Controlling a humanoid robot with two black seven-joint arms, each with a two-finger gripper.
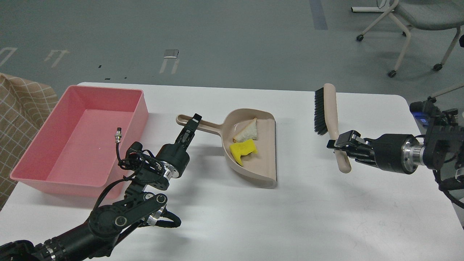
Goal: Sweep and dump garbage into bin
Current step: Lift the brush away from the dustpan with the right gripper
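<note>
The garbage lies inside the beige dustpan [264, 159] at the table's middle: a triangular bread slice [247, 134] and, just in front of it, a yellow sponge chunk [242, 151]. My left gripper [193, 124] is shut on the dustpan's long handle [203, 125]. The pan looks slightly raised at its handle side. The pink bin [78, 137] stands at the left of the table and holds nothing. My right gripper [340, 144] is shut on the handle of a beige brush [328, 112] with black bristles, held to the right of the dustpan.
The white table [290, 217] has bare surface in front and between dustpan and brush. A checked cloth [18, 119] hangs at the left edge. Office chairs [413, 25] stand on the floor beyond the far right corner.
</note>
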